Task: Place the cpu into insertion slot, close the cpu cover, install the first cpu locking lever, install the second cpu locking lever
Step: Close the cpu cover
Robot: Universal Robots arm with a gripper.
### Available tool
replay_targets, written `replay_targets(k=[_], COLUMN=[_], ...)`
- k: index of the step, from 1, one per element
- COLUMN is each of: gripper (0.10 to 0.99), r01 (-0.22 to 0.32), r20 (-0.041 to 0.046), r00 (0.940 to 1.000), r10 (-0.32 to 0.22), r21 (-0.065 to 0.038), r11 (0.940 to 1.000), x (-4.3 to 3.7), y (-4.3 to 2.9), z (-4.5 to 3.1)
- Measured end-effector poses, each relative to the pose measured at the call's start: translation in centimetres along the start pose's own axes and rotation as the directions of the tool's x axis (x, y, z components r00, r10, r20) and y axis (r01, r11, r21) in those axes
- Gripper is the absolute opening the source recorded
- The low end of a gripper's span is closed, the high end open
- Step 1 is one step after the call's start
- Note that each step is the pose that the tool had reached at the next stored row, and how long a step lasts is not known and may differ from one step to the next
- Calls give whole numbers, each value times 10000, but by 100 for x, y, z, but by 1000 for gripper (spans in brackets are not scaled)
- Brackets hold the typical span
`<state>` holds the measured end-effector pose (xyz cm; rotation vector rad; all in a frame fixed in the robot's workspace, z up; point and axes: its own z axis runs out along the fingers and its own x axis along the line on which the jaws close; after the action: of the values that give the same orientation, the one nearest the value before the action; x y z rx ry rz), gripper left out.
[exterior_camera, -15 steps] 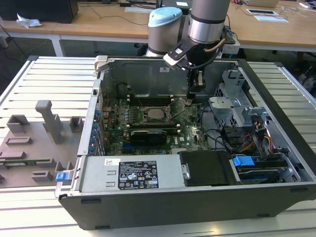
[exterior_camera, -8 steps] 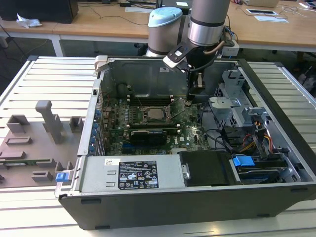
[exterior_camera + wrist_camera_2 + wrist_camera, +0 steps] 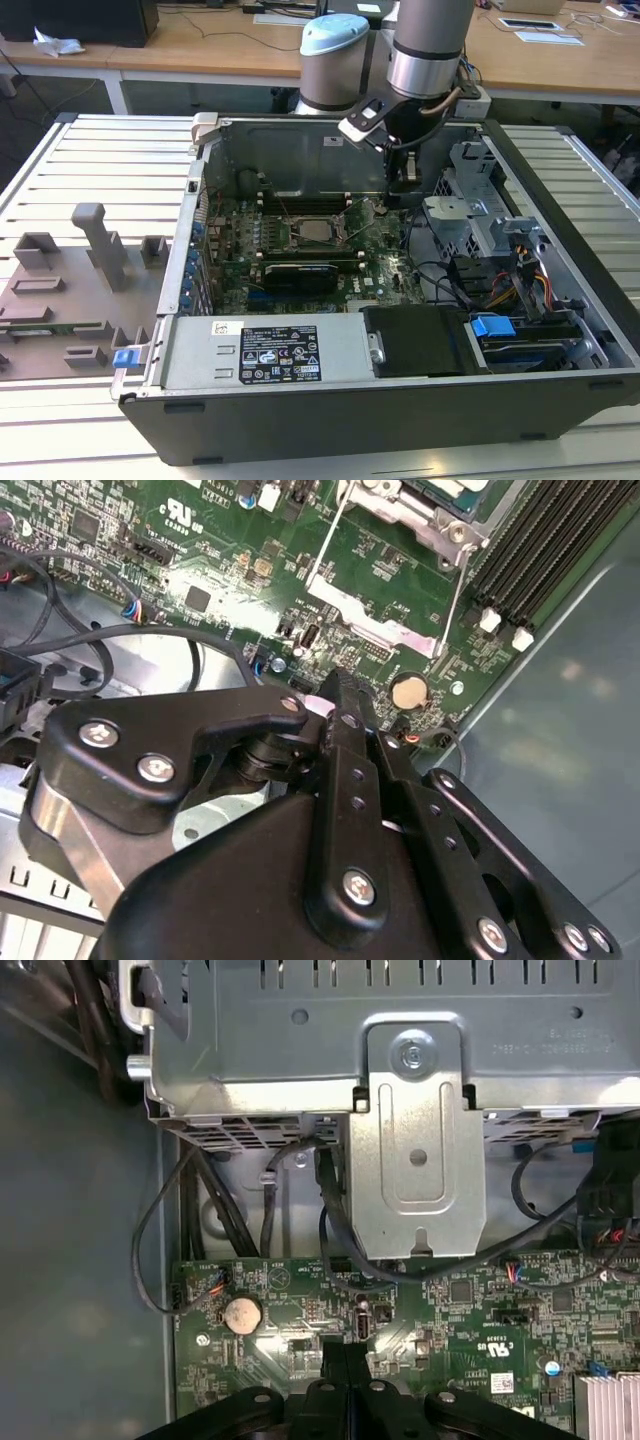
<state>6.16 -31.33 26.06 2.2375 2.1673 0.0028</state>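
Open computer case [image 3: 300, 420], cpu [image 3: 318, 232] sat in the insertion slot [image 3: 343, 238] on the green board [image 3: 385, 275], gripper [image 3: 403, 185] hung to the exterior view's right of the slot, jaws pressed together and empty, coin battery [image 3: 241, 1314] off the slot's corner, near the fingertips [image 3: 335, 1360].

A large label [image 3: 279, 358], black with white print and a row of approval signs, lies on the grey power supply [image 3: 195, 368] in the exterior view, its lines too small to read; a small sticker [image 3: 227, 328] sits just beside it, and a wall label [image 3: 333, 142] is on the case's back wall. In the second wrist view the green circuit board [image 3: 230, 540] bears a white approval mark [image 3: 182, 510]. In the first wrist view a board sticker [image 3: 501, 1381] and stamped characters [image 3: 530, 1048] on the metal cage [image 3: 300, 1060] are illegible
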Motion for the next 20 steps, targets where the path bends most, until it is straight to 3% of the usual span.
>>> replay_targets(k=[4, 9, 10, 11, 13, 17, 20], gripper=[110, 110, 110, 110, 110, 110, 110], r01=[-2, 2, 2, 4, 16, 40, 52], r20=[0, -2, 1, 8, 15, -154, -301], r00=[10000, 10000, 10000, 10000, 10000, 9999, 9995], r10=[2, -2, -2, -4, -17, -27, -28], r21=[1, 16, 106, 270, 787, 795, 799], r11=[10000, 10000, 9999, 9996, 9969, 9968, 9968], x=[1, 2, 1, 1, 2, 1, -2], y=[4, -32, -33, -33, -33, -73, -174], z=[39, 163, 166, 167, 169, 169, 167])
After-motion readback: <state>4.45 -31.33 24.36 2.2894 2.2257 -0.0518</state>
